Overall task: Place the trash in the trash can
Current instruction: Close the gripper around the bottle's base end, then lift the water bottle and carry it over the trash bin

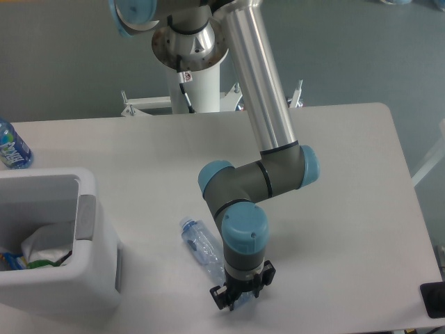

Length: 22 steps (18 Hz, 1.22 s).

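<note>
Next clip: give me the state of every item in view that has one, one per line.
clear plastic bottle: lying on its side on the table, its lower end under the gripper.
gripper: down over the bottle's lower end; open or shut cannot be told.
trash can: upright, open-topped, with white crumpled paper already inside.
blue-labelled bottle: at the table's far left edge, apart from the rest.

The worktop (334,160) is pale grey-white. On it, the trash can (94,278) is white with a grey panel; right of the can, the clear bottle (200,242) has a blue cap; black fingers (224,299); arm joints light blue.
</note>
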Tool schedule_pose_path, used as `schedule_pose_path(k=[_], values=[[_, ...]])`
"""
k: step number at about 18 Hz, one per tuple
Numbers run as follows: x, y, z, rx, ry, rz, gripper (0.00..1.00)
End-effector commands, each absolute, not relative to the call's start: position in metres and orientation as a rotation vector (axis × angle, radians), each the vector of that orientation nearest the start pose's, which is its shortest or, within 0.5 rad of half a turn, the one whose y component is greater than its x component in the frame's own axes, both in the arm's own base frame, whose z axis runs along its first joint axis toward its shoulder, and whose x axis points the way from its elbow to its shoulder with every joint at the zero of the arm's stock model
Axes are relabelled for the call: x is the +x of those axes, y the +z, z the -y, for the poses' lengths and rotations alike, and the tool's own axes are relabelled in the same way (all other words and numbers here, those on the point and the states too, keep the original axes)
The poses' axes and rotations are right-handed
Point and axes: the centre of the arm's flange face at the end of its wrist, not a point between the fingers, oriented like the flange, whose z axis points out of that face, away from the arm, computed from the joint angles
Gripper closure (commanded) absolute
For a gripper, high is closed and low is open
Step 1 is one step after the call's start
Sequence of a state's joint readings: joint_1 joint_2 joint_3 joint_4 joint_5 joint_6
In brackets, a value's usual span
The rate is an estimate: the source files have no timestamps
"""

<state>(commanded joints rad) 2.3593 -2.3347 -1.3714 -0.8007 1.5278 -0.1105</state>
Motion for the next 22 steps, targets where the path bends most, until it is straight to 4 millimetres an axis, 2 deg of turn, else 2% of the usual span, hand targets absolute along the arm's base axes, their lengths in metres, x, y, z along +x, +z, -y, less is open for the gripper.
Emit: schedule_pose_path(k=[9,12,14,18,22], values=[[-0.427,0.184,-0.623,-2.654,0.065,1.258,0.41],[-0.426,0.197,-0.621,-2.649,0.072,1.241,0.41],[-0.426,0.214,-0.621,-2.642,0.086,1.2,0.41],[-0.427,0.261,-0.617,-2.606,0.121,1.128,0.41],[-0.442,0.34,-0.591,-2.49,0.166,1.122,0.41]])
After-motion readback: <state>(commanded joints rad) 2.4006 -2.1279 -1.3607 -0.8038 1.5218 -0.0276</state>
